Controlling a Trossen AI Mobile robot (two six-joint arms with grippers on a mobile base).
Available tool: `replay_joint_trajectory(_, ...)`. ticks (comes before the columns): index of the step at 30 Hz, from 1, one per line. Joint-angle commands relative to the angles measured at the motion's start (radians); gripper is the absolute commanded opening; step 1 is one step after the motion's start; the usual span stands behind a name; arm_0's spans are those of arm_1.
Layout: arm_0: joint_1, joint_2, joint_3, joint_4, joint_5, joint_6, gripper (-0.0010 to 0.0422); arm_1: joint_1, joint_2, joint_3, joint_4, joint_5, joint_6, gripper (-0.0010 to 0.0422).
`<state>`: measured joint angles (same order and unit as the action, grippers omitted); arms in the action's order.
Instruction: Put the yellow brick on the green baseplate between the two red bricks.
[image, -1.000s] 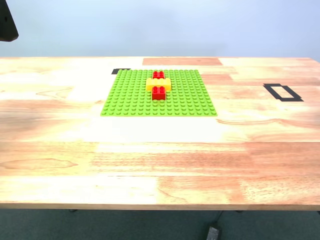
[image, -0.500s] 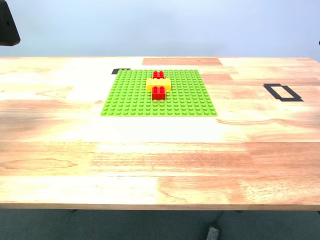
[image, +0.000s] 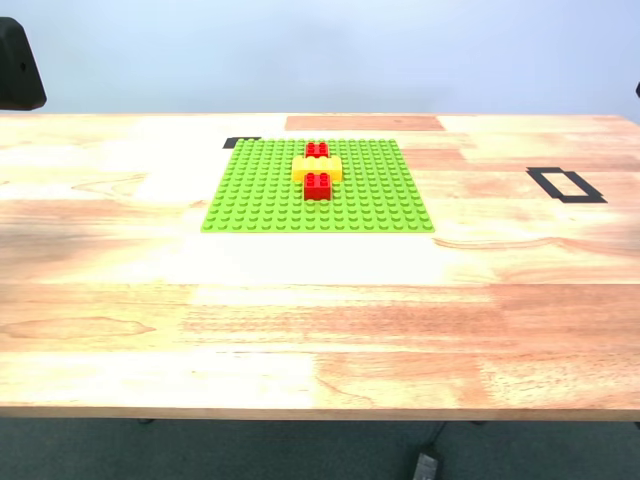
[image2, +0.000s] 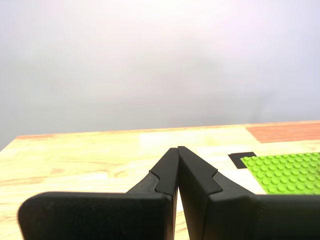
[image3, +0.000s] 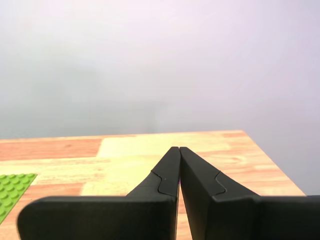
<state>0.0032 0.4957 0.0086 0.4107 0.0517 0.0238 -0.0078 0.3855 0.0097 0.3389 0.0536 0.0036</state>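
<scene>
Yellow brick (image: 317, 168) sits on the green baseplate (image: 260, 195), touching a red brick on its near (image: 318, 185) and far (image: 316, 150) sides. My first gripper (image2: 177, 150) and my second gripper (image3: 179, 149) hold nothing, fingers pressed together.

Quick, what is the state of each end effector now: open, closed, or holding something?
My first gripper: closed, holding nothing.
My second gripper: closed, holding nothing.
</scene>
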Motion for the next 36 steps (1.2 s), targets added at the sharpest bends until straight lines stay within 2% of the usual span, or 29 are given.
replay_joint_trajectory(1,0.0,0.0,0.0,0.003,0.0,0.0,0.0,0.0,0.0,0.0,-0.013,0.002,0.001,-0.0001)
replay_joint_trajectory(36,0.0,0.0,0.0,-0.008,-0.001,0.001,0.0,0.0,0.0,0.0,-0.026,0.002,0.0,0.0)
